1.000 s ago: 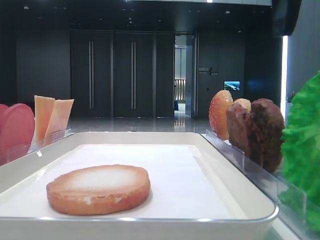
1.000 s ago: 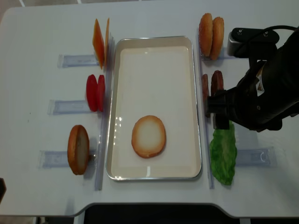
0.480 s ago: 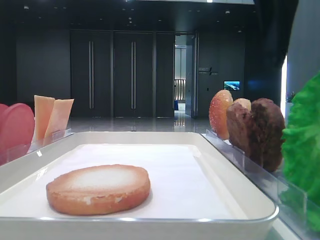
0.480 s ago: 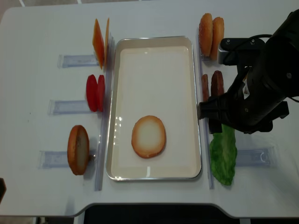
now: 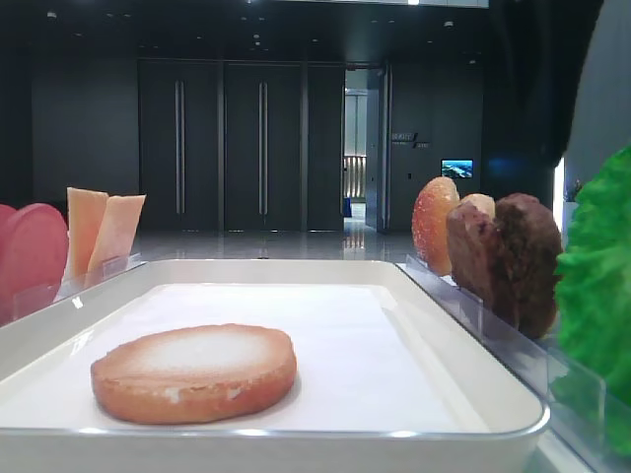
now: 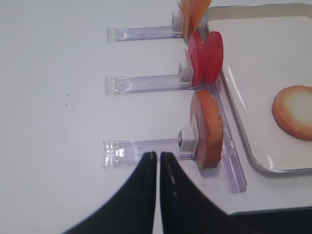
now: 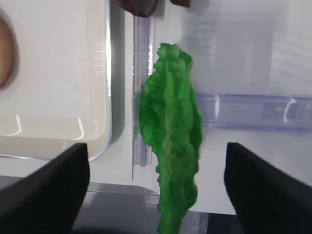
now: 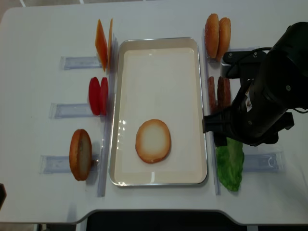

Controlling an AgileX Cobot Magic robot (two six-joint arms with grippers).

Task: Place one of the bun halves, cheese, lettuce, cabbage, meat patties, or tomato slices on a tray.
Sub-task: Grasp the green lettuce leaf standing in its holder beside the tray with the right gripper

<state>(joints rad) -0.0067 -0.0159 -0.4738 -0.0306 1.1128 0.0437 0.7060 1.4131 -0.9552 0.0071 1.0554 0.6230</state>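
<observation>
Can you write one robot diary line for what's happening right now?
right tool: open, above lettuce | lettuce: upright in its holder, not held | tray: one bun half on it | left tool: shut, holding nothing

bright green lettuce (image 7: 170, 131), white tray (image 8: 159, 43)

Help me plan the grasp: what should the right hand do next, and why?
Probably descend straight onto the lettuce. The right hand is open, its fingers flanking the upright leaf without touching it, beside the tray where one bun half already lies.
</observation>
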